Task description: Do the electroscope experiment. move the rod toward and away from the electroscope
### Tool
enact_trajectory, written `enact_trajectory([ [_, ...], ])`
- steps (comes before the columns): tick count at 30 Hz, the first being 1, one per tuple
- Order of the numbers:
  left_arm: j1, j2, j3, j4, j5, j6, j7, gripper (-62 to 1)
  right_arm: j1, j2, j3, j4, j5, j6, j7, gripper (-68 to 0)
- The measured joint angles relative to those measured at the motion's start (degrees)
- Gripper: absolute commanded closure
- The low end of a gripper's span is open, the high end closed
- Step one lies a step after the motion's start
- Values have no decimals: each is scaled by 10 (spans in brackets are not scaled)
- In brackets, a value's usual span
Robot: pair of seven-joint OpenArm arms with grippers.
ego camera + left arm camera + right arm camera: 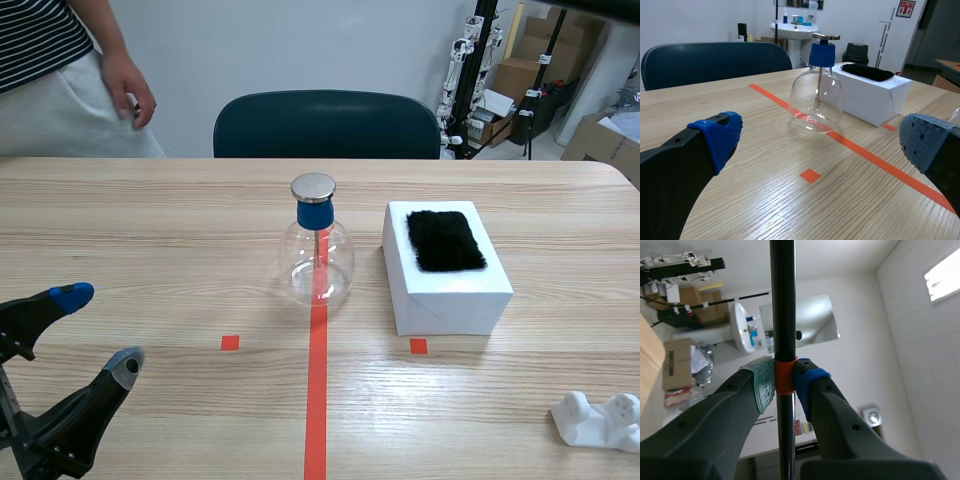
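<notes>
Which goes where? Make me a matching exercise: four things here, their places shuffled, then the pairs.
Things:
1. electroscope
2. black fur pad
3. rod
4. white holder

Places:
A. clamped in the right gripper
B. on top of the white box
C. near right corner of the table
D. on the tape line

Pairs: 1-D, 2-B, 3-A, 4-C.

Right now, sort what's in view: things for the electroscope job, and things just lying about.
Job: electroscope; black rod, clamped in the right jaws; probably the black fur pad on the white box.
Lying about: white plastic piece; chair.
</notes>
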Motion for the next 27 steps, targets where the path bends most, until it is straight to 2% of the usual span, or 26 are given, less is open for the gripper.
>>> enact_trajectory([
  [6, 0, 0, 0, 0, 0, 0, 0, -623, 68, 3, 0, -57, -37, 28, -20, 0],
  [13, 0, 0, 0, 0, 0, 0, 0, -623, 148, 45, -16, -71, -65, 93, -70, 0],
  [16, 0, 0, 0, 0, 0, 0, 0, -623, 190, 70, -57, -71, -91, 118, -96, 0],
  [20, 0, 0, 0, 0, 0, 0, 0, -623, 256, 89, -139, -94, -144, 126, -116, 0],
  [27, 0, 0, 0, 0, 0, 0, 0, -623, 350, 108, -260, -195, -201, 129, -123, 0],
])
